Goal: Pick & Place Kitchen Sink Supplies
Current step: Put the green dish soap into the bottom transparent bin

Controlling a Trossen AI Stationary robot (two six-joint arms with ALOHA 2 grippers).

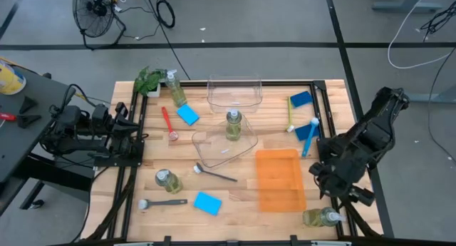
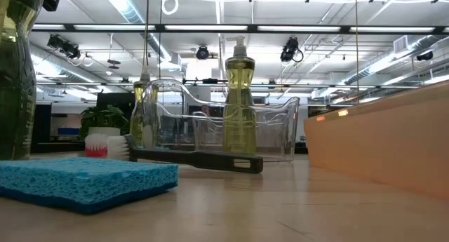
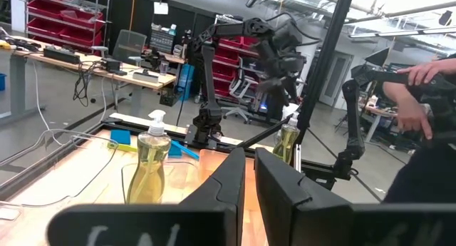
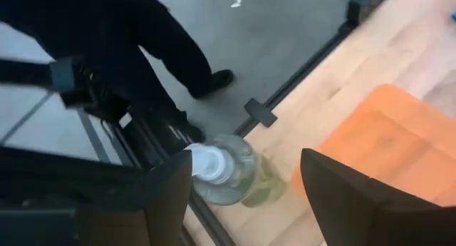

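Evidently the right gripper point(image 4: 242, 192), jaws apart, hangs over the near-right pump bottle point(image 4: 228, 171) beside the orange tray point(image 4: 385, 142) to grasp it, while the left gripper point(image 3: 246, 185) waits closed at the left edge.

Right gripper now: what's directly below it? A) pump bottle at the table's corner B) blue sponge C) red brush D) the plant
A: the right wrist view shows the open right gripper above a pump bottle standing at the table's edge beside the orange tray.
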